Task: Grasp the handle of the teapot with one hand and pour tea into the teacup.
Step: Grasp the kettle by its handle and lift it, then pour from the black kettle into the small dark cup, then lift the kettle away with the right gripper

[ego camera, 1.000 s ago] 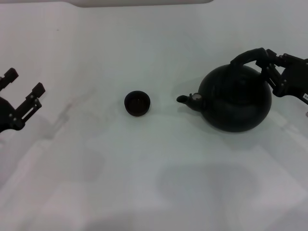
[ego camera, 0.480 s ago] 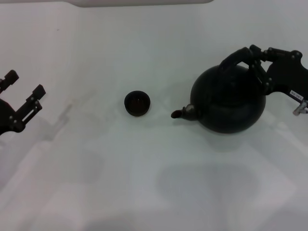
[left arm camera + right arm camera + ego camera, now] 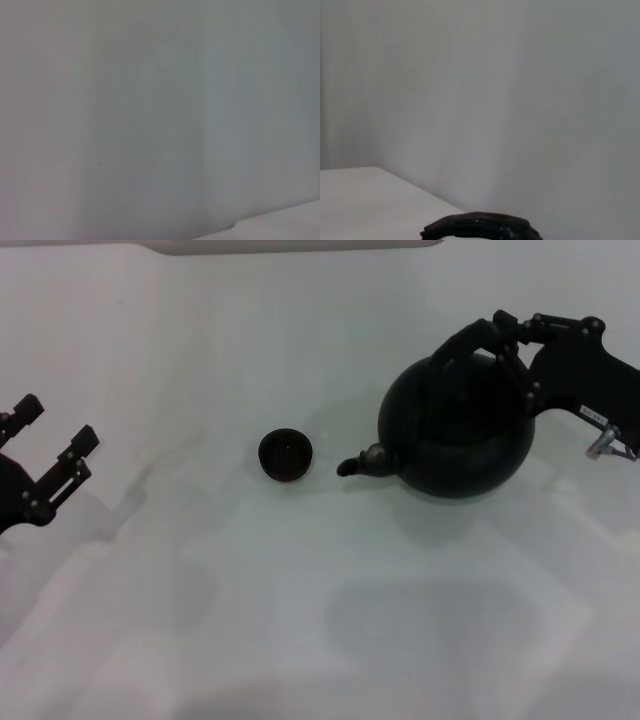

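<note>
The large round black teapot hangs at the right of the head view, its short spout pointing left toward the teacup. My right gripper is shut on the arched black handle above the pot. The tiny black teacup stands on the white table, a short gap left of the spout tip. My left gripper is open and empty at the far left edge. In the right wrist view only a black arc of the handle shows. No tea is visible.
The white table carries faint shadows in front. A pale rim runs along the far edge. The left wrist view shows a blank grey surface and a white edge at the lower right.
My right gripper has carried the teapot up and to the left, toward the teacup. The spout now tips lower and sits closer to the cup. The left arm has barely moved.
</note>
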